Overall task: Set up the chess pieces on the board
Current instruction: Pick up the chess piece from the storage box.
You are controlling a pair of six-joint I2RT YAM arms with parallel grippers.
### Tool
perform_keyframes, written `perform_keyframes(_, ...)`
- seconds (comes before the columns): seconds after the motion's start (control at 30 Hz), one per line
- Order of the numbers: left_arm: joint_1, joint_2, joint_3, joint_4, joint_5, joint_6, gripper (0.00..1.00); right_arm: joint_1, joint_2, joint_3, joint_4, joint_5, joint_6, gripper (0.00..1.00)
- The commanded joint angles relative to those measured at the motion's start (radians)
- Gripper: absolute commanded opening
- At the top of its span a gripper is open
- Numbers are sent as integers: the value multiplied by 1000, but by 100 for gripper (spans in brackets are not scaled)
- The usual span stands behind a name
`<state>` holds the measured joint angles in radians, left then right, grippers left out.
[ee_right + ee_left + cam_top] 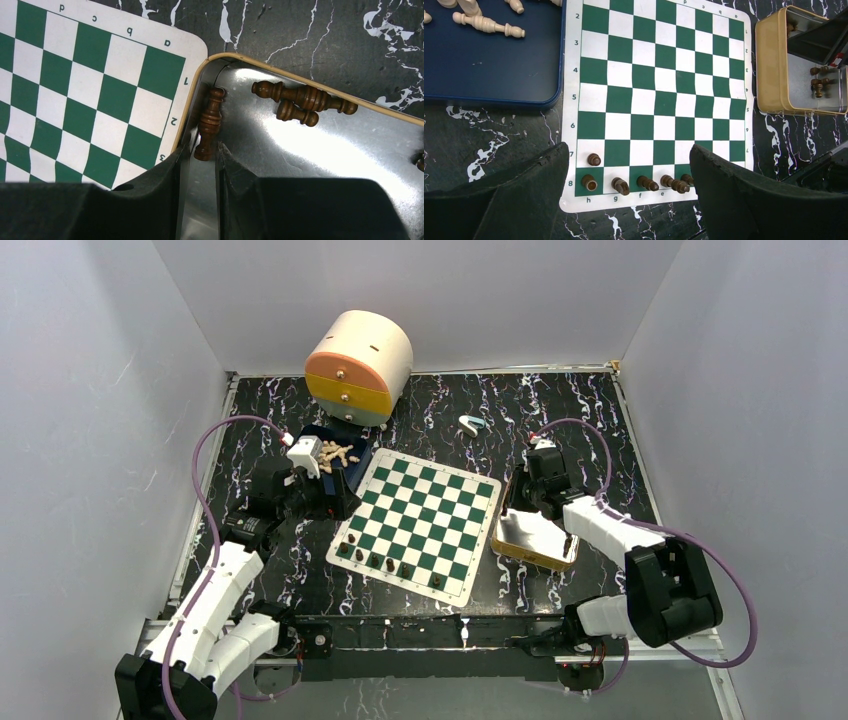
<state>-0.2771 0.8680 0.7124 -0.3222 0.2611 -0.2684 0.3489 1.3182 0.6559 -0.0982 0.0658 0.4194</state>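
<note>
l claw (628,156) open over board (664,100) edge | r claw (202,149) about to grip dark piece (211,117) at tin (325,150) wall

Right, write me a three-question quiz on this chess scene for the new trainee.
1. True or false: the pale pieces lie in the blue tray, none on the board.
2. The right tool is about to close on a dark piece. Where? A: on the board. B: in the metal tin. C: in the blue tray.
3. Which tool has its fingers wide apart, holding nothing?

Key: 1 true. 2 B. 3 the left tool, above the board's left edge.
</note>
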Motion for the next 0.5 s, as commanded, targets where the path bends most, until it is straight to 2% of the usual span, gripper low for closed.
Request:
perform_keyframes(0.0, -2, -11, 14, -11, -11, 15, 87, -4, 25, -13, 56, -3, -1, 33)
perform_keyframes(0.33, -3, -20, 13, -15, -14, 15, 87, -4, 61, -19, 64, -13, 9, 32)
perform_keyframes(0.47, -3, -19, 15, -15, -14, 15, 87, -4, 96, 22, -6, 23, 14, 31)
